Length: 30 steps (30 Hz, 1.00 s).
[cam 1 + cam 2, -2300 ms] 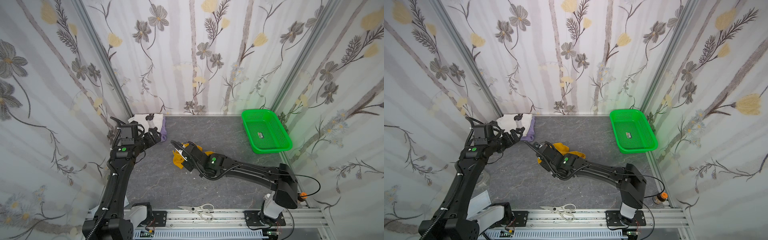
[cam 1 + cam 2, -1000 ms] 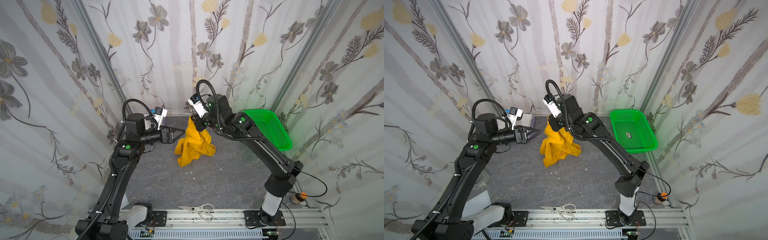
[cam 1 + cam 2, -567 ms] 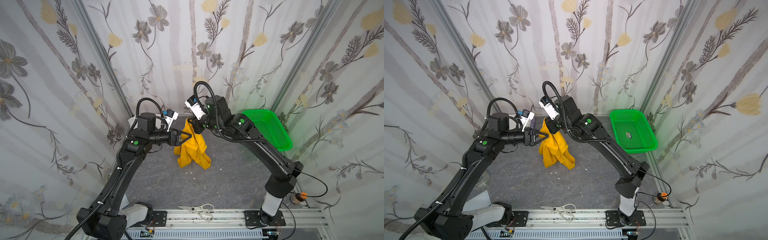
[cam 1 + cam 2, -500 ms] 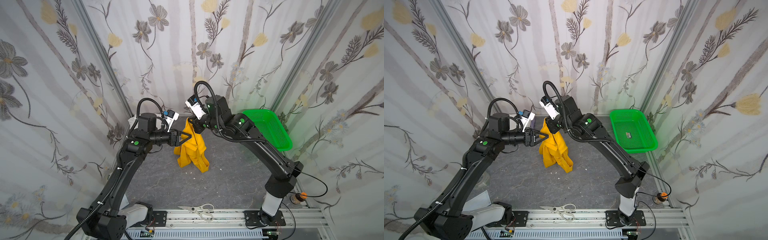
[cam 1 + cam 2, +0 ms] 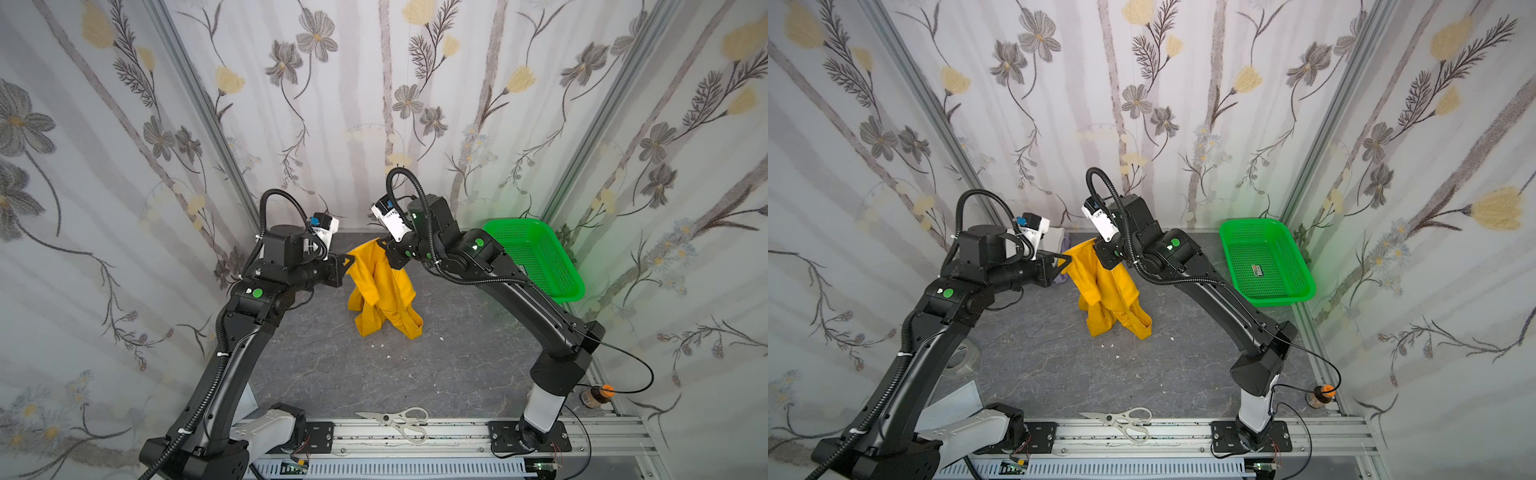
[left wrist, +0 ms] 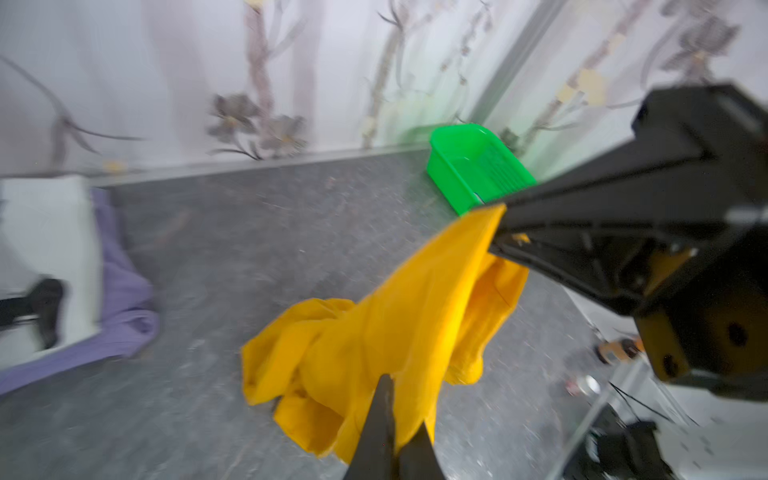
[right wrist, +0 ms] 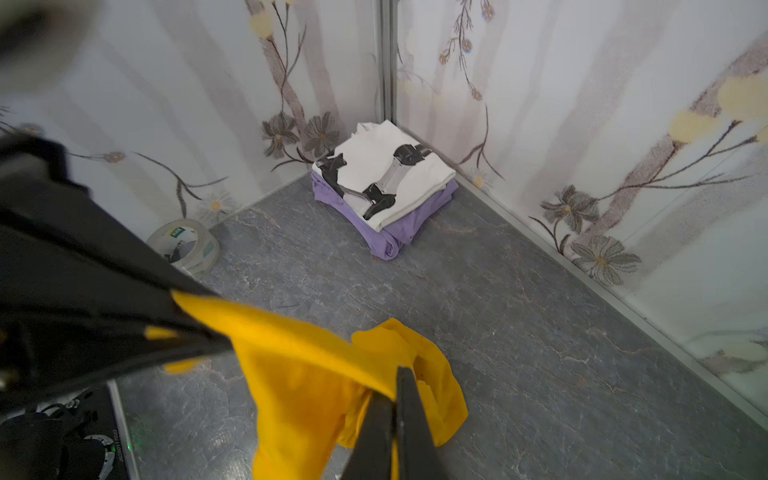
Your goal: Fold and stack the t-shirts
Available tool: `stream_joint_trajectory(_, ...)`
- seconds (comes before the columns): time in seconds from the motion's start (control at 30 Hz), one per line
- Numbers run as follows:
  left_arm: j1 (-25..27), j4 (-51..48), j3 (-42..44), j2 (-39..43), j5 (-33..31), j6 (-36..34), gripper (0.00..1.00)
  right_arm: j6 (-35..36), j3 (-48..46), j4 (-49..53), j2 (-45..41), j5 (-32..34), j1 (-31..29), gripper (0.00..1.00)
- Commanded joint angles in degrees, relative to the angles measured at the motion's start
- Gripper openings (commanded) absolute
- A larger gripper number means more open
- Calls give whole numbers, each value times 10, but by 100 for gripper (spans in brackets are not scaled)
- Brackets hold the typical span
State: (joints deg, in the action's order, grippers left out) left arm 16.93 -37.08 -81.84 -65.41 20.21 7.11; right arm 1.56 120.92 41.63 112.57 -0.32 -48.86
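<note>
Since a second ago the left gripper (image 5: 348,261) has clamped onto the yellow shirt (image 5: 384,291), whose top edge the right gripper (image 5: 384,246) also pinches; in both top views it hangs between them over the tabletop (image 5: 332,374). Left wrist view: both grippers pinch yellow cloth. Right wrist view: the white shirt (image 7: 382,166) lies folded atop the lavender shirt (image 7: 401,232) in the corner.

Three t-shirts (image 7: 299,374) (image 7: 386,166) (image 7: 399,235), one basket (image 5: 515,223), one scissors (image 5: 399,419)
</note>
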Motion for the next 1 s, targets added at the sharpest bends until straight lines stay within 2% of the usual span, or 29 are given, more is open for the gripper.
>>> stream_joint_trajectory(0.0, 0, -28, -44, 1, -185, -24, 0, 0, -31, -34, -15, 38, 7, 2)
stream_joint_trajectory(0.17, 1, -54, -127, -23, -106, -52, 0, 7, -83, -56, -40, 50, 10, 9)
stream_joint_trajectory(0.3, 2, -50, -160, -34, -65, -56, 0, 5, -165, -106, -72, 12, 11, 15)
stream_joint_trajectory(0.47, 2, -43, -197, -45, -37, -49, 0, -7, -349, -232, -156, -65, 11, 47)
stream_joint_trajectory(0.6, 2, -24, -232, -56, -5, -27, 0, -36, -505, -357, -229, -138, 9, 65)
stream_joint_trajectory(0.77, 2, -6, -286, -66, 44, 4, 0, -78, -596, -459, -217, -186, 2, 69)
stream_joint_trajectory(0.97, 3, 8, -344, -92, 61, 35, 0, -85, -574, -492, -157, -220, -25, 71)
